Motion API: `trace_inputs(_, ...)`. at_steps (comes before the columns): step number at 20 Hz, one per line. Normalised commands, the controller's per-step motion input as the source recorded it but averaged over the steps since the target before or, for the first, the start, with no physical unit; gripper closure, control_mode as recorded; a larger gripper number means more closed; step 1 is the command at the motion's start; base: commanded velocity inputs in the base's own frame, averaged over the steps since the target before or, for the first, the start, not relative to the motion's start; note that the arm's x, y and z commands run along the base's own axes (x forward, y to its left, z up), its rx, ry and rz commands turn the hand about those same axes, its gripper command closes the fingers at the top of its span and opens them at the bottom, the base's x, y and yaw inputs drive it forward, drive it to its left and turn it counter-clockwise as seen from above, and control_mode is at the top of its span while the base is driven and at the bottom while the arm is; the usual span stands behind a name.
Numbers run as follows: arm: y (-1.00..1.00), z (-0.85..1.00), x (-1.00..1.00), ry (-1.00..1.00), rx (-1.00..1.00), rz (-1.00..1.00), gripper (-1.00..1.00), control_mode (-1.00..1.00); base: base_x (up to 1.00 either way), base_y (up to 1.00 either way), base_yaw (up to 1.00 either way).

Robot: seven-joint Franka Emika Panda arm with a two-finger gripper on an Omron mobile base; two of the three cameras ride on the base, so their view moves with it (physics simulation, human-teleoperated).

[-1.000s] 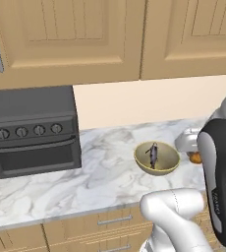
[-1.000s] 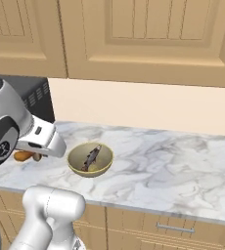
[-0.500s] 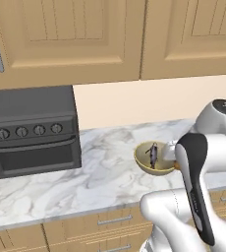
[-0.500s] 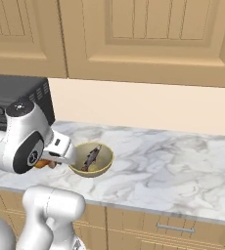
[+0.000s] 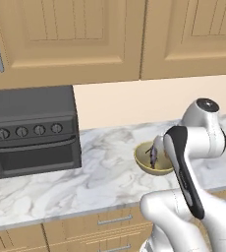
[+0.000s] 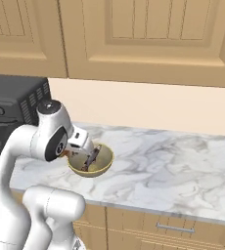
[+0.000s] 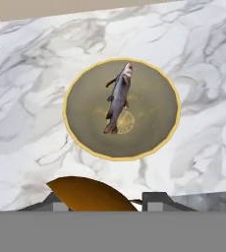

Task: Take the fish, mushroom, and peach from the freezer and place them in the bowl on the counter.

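Note:
The olive-yellow bowl [image 7: 152,115] stands on the marble counter [image 7: 31,128], and the dark grey fish [image 7: 119,97] lies in it. My gripper [image 7: 105,201] is shut on the orange mushroom [image 7: 88,194], which shows between the fingertips just short of the bowl's near rim. From the right base view, the gripper [image 6: 71,152] hangs at the left rim of the bowl [image 6: 106,159], with the fish [image 6: 92,159] inside. In the left base view the arm covers the right side of the bowl [image 5: 141,157] and the fish [image 5: 153,156]. The peach and the freezer are out of view.
A dark grey countertop oven [image 5: 31,130] [image 6: 11,107] sits to the left of the bowl. Tan wall cabinets [image 5: 85,39] hang over the counter [image 6: 178,166], and wooden drawers [image 5: 105,226] run below its front edge.
The arm has swung in from beside the bowl, carrying the mushroom to the bowl's rim. The bowl and the fish have stayed where they were.

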Motion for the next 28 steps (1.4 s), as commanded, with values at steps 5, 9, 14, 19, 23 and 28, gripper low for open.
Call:
trace_inputs(5, -0.32, -0.38, 0.78, 0.03, 0.01, 0.01, 1.00, -1.00, 0.00, 0.00, 0.00)
trace_inputs(9, -0.05, -0.60, 0.58, 0.04, 0.00, 0.02, 1.00, -1.00, 0.00, 0.00, 0.00)
trace_inputs(14, -0.14, -0.73, 0.51, 0.00, 0.00, 0.02, 1.00, -1.00, 0.00, 0.00, 0.00)
trace_inputs(19, -0.16, -0.65, 0.48, 0.00, 0.00, 0.01, 1.00, -1.00, 0.00, 0.00, 0.00)
trace_inputs(23, -0.12, -0.56, 0.47, 0.00, 0.00, 0.00, 1.00, -1.00, 0.00, 0.00, 0.00)
trace_inputs(28, -0.01, -0.45, 0.45, 0.01, 0.00, 0.00, 1.00, -1.00, 0.00, 0.00, 0.00)
